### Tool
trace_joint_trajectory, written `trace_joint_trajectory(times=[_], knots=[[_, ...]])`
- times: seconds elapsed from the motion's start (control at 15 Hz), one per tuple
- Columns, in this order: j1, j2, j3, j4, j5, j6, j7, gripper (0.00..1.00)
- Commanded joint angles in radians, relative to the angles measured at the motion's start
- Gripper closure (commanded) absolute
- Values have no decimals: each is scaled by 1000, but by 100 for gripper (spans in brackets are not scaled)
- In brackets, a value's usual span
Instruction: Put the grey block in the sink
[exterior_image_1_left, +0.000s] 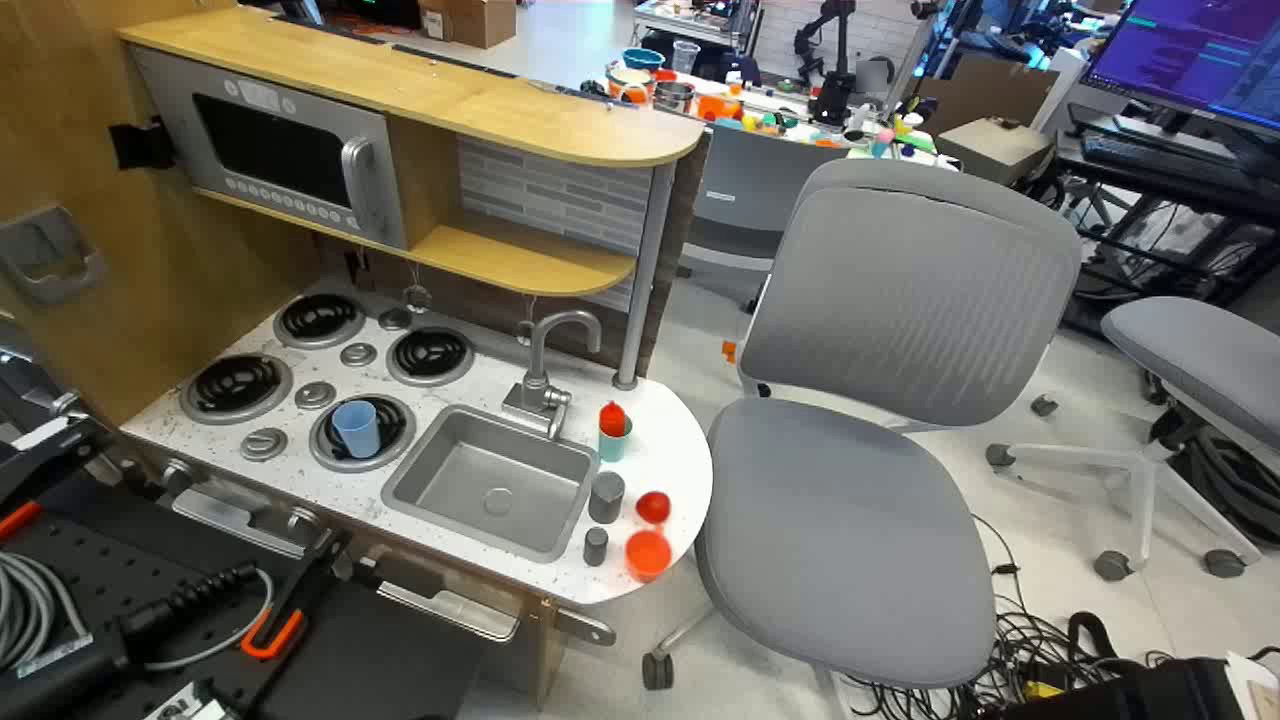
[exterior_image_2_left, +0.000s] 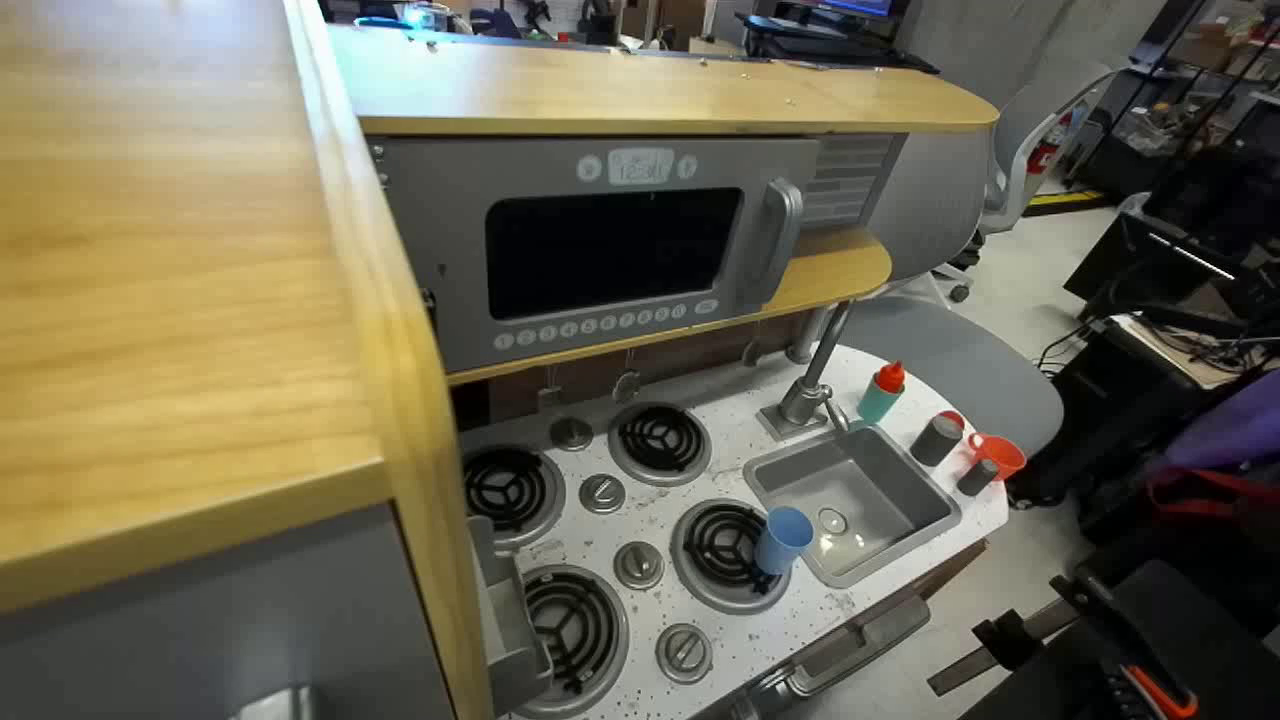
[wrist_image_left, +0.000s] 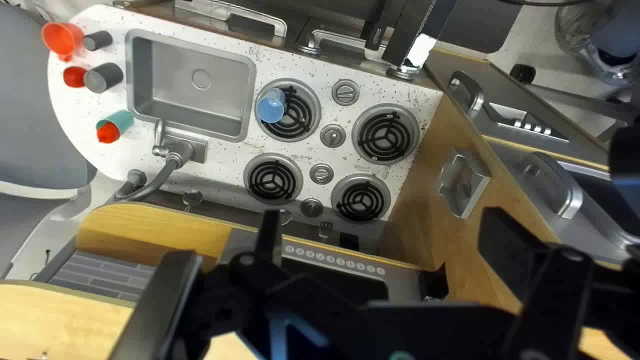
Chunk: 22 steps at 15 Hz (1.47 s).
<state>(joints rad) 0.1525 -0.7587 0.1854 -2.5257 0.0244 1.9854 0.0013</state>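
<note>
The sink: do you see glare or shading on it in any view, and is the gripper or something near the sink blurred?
In an exterior view, a bright glint in the sink, by the drain; in the wrist view, the sink's wall nearest the faucet darker than its floor, the gripper dark and blurred; in an exterior view, the orange cup smeared.

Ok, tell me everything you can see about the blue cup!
The light blue cup looks like smooth plastic: round, open-topped, seeming to narrow toward its base, no handle in sight. It stands mouth up on the black-coiled burner nearest the sink, off-centre toward the sink. Only the burner seems to touch it.
</note>
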Motion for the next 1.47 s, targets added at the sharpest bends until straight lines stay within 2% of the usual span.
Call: trace_joint_trajectory(times=[0.0, 0.93, 1.07, 1.4], knots=[[10, 2, -7, 4, -7, -3, 6, 0], [5, 5, -11, 2, -13, 10, 2, 0], [10, 14, -50, -5, -7, 30, -54, 0], [-38, 51, -157, 13, -33, 83, -158, 0]])
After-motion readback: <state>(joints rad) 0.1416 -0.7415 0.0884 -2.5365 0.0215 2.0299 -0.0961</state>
